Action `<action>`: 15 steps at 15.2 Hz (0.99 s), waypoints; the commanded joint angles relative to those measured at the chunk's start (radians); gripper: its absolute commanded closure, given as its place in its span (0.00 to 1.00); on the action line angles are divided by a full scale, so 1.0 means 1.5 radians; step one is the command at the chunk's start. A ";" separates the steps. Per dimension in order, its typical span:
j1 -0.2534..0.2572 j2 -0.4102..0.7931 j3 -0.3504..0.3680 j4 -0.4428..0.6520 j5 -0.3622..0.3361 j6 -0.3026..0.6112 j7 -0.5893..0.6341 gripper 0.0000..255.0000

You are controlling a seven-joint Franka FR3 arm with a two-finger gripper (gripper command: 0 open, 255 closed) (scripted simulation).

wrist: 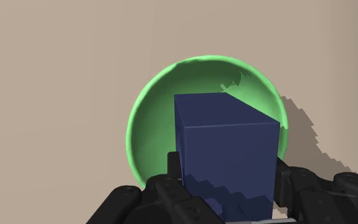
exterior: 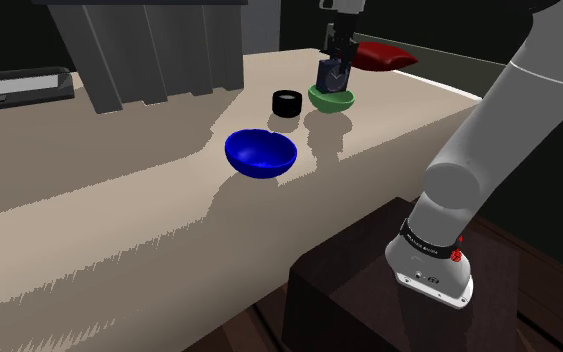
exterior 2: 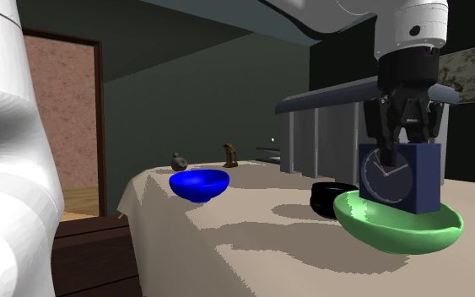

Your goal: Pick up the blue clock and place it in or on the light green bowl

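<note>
Bowl: round light green bowl (exterior 2: 398, 226), set on beige tabletop (exterior 2: 252, 246).
Clock: dark blue box-shaped clock (exterior 2: 419, 179), held upright within its rim.
Gripper: black two-finger gripper (exterior 2: 401, 153), clamped on clock.

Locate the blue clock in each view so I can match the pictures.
Shoulder view: blue clock upper centre, right above the green bowl.
Second exterior view: right side, below the gripper, behind the bowl's near rim.
Wrist view: clasped in the gripper, in front of the bowl.
Shared landmark: the green bowl.
</note>
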 commanded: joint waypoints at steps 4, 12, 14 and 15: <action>0.000 0.000 0.000 -0.001 0.000 0.000 0.000 0.00; 0.000 0.003 0.000 0.070 0.001 -0.067 -0.001 0.00; 0.000 0.005 0.000 0.091 0.002 -0.085 -0.001 0.00; 0.000 0.005 0.000 0.091 0.002 -0.085 -0.001 0.00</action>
